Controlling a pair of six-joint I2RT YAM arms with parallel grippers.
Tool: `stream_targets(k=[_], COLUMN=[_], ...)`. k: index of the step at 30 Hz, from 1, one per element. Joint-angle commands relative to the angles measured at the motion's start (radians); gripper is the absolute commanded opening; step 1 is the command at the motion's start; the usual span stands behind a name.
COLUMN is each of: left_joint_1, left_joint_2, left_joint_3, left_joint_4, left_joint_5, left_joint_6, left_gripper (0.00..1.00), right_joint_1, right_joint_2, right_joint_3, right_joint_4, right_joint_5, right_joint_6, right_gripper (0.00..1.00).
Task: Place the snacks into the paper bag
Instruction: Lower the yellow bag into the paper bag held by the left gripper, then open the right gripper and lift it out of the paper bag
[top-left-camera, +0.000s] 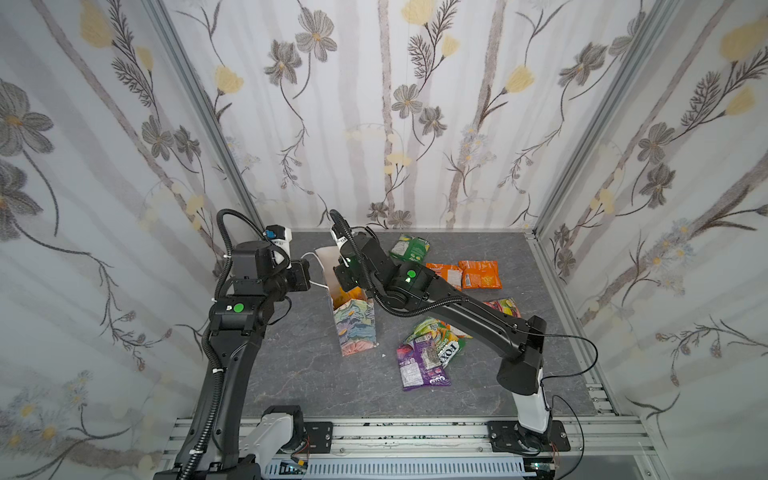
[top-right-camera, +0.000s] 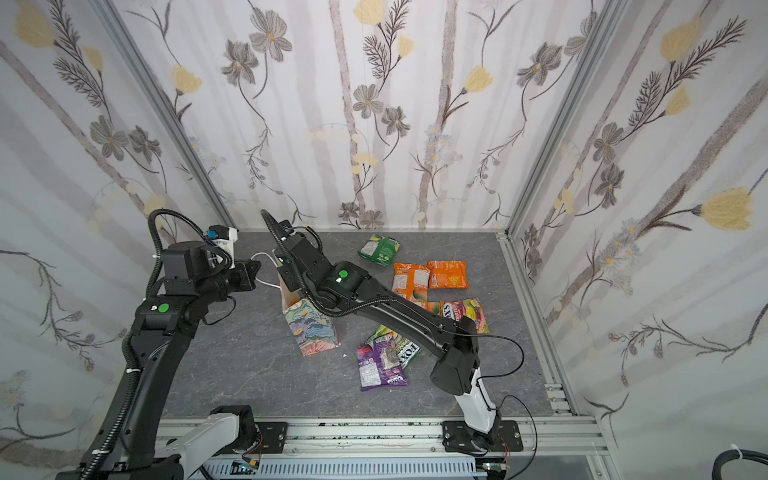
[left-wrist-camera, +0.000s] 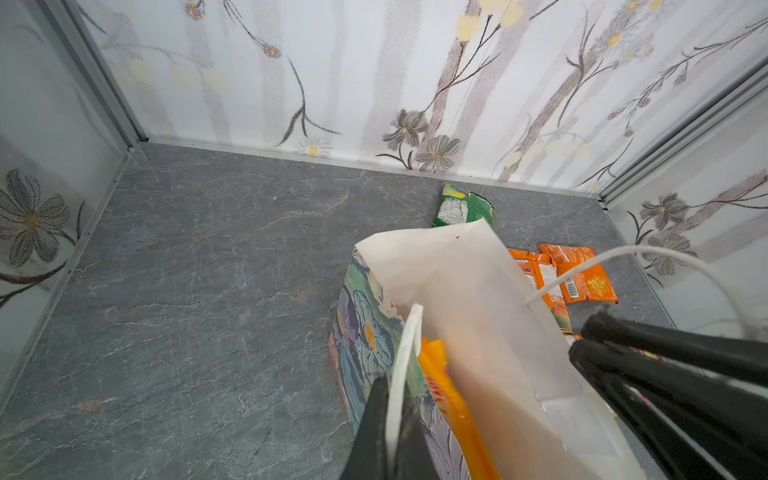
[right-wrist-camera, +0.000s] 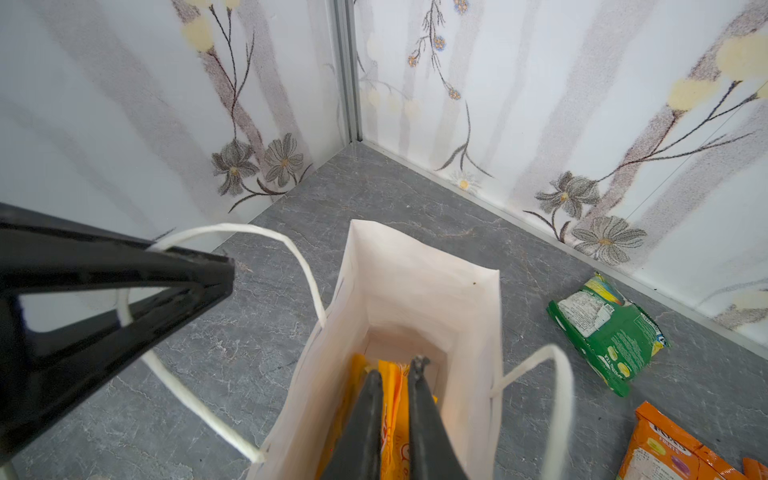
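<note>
At lower centre of the right wrist view, right gripper (right-wrist-camera: 397, 365) sits inside the paper bag (right-wrist-camera: 415, 291), jaws narrow about 1 orange packet (right-wrist-camera: 392, 399), grip unverifiable; left gripper (left-wrist-camera: 395, 386) pinches cord handle (left-wrist-camera: 405, 345); packet judged light, crinkly, slippery, edge seam the best hold

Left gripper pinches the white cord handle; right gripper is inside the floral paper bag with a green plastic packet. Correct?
Not green: the right wrist view shows an orange packet at the right gripper inside the floral paper bag. Rest holds.
</note>
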Motion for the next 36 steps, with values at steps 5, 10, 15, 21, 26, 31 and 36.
stream_targets(k=[5, 10, 15, 21, 26, 31, 36], left_joint_1=[0.000, 0.000, 0.000, 0.000, 0.000, 0.000, 0.000], left_joint_2=[0.012, 0.007, 0.006, 0.016, 0.019, 0.026, 0.023], left_joint_3=[0.008, 0.015, 0.018, 0.022, 0.032, 0.031, 0.032], left_joint_4=[0.033, 0.032, 0.026, 0.023, 0.015, 0.022, 0.030], left_joint_5=[0.001, -0.013, -0.017, -0.017, -0.017, -0.021, -0.017], left_joint_6=[0.005, 0.004, 0.003, 0.001, 0.014, 0.015, 0.013], left_gripper=[0.00, 0.00, 0.00, 0.00, 0.00, 0.00, 0.00], right_joint_1=[0.003, 0.004, 0.007, 0.015, 0.015, -0.018, -0.057], right_joint_2=[-0.020, -0.043, -0.045, -0.066, -0.171, -0.411, -0.678], right_joint_3=[0.009, 0.006, 0.004, -0.001, -0.112, -0.449, -0.803], right_joint_4=[0.063, 0.107, 0.135, 0.163, 0.221, 0.406, 0.560], right_joint_5=[-0.066, -0.143, -0.197, -0.198, -0.195, -0.217, -0.087], right_joint_6=[-0.024, -0.040, -0.063, -0.088, -0.112, -0.110, -0.098], right_gripper=[0.22, 0.22, 0.22, 0.22, 0.23, 0.23, 0.23])
